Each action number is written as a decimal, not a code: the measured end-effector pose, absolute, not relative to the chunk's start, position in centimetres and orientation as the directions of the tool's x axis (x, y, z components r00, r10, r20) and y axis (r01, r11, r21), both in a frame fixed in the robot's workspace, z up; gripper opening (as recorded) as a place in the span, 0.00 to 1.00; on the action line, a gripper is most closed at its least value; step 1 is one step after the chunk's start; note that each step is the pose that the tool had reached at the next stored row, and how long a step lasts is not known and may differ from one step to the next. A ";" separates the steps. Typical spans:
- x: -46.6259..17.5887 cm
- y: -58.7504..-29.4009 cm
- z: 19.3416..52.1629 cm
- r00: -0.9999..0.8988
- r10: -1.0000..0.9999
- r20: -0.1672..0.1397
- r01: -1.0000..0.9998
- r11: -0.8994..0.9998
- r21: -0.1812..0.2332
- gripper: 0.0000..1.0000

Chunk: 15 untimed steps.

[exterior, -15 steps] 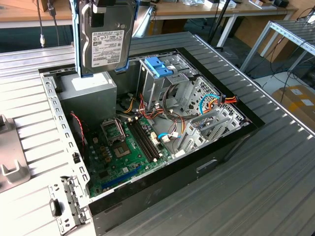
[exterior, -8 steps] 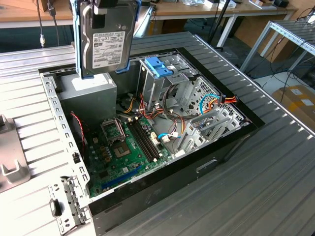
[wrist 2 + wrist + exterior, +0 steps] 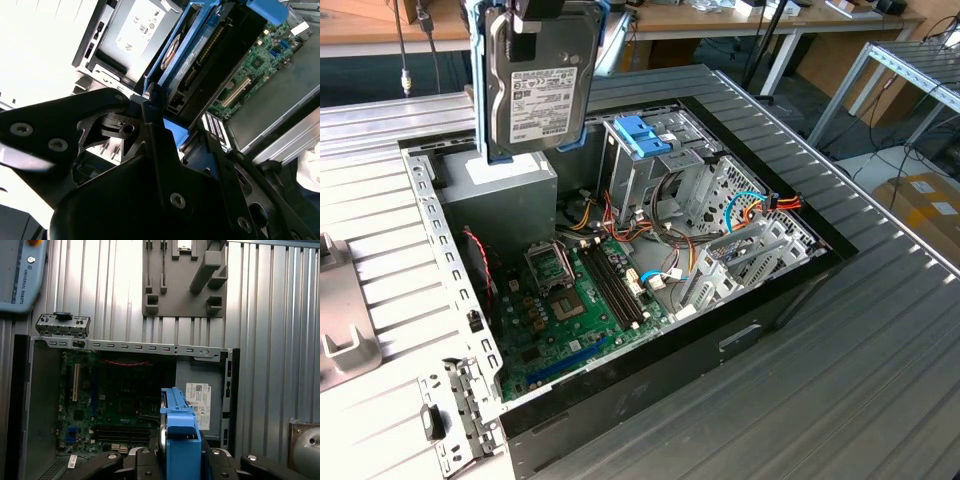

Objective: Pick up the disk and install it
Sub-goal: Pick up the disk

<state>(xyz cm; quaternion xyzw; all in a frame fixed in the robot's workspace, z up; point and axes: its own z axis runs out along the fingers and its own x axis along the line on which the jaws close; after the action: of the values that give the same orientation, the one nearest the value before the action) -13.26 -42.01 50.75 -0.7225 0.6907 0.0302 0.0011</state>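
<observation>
The disk (image 3: 540, 85), a dark hard drive with a white label and blue side rails, hangs upright in the air above the open computer case (image 3: 620, 260). My gripper (image 3: 535, 18) is shut on its upper end, over the grey power supply (image 3: 500, 195) at the case's far corner on the exterior view's left. In the second wrist view the black fingers (image 3: 150, 117) clamp the disk (image 3: 200, 60) edge-on. In the first wrist view the disk's blue rail (image 3: 180, 425) stands between the gripper's (image 3: 180, 460) black links, above the motherboard (image 3: 120, 400).
A metal drive cage with a blue latch (image 3: 645, 135) stands inside the case beside cable bundles (image 3: 760, 210). The motherboard (image 3: 580, 300) covers part of the case floor. A grey fixture (image 3: 340, 320) lies on the ribbed table at the exterior view's left. A grey holder plate (image 3: 185, 275) and a pendant (image 3: 20, 270) lie beyond the case.
</observation>
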 end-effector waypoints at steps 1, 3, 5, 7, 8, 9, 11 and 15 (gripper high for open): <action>-13.3 -42.1 50.8 0.044 -0.998 -0.045 -0.998 -0.046 0.040 0.37; -13.3 -42.2 50.8 0.044 -0.998 -0.045 -0.998 -0.046 0.040 0.37; -13.3 -42.4 50.8 0.044 -0.998 -0.045 -0.998 -0.046 0.040 0.37; -13.3 -42.5 50.8 0.044 -0.998 -0.045 -0.998 -0.046 0.040 0.37; -13.3 -42.6 50.8 0.044 -0.998 -0.045 -0.998 -0.046 0.040 0.37; -13.3 -42.8 50.8 0.044 -0.998 -0.045 -0.998 -0.046 0.040 0.37; -13.3 -42.9 50.8 0.044 -0.998 -0.045 -0.998 -0.046 0.040 0.37; -13.3 -43.3 50.8 0.044 -0.998 -0.045 -0.998 -0.046 0.040 0.37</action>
<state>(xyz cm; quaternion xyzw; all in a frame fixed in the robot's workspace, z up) -13.26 -43.32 50.75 -0.7226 0.6907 0.0302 0.0011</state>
